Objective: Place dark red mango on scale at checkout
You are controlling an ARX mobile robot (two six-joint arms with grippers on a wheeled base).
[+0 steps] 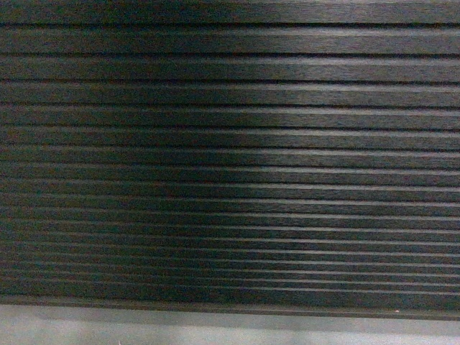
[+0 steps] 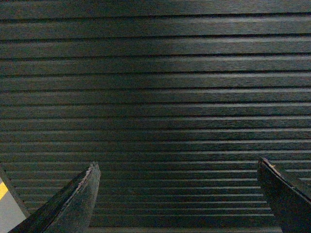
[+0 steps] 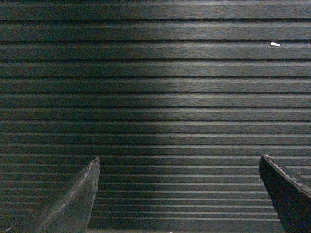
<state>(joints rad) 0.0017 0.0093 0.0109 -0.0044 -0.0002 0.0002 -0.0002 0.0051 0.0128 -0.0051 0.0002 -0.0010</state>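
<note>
The checkout's black ribbed front panel (image 1: 230, 144) fills the head view, and the same panel (image 2: 160, 87) (image 3: 160, 87) fills both wrist views. My left gripper (image 2: 177, 167) faces the ribs, open wide, with nothing between its fingers. Facing the panel in the same way, my right gripper (image 3: 178, 162) is open and empty. The dark red mango and the scale are out of view. Neither arm shows in the head view.
A strip of grey floor (image 1: 230, 330) runs under the panel. In the left wrist view, a patch of grey floor with a yellow mark (image 2: 5, 204) shows at the bottom left. A small white speck (image 3: 275, 44) sits on the panel at upper right.
</note>
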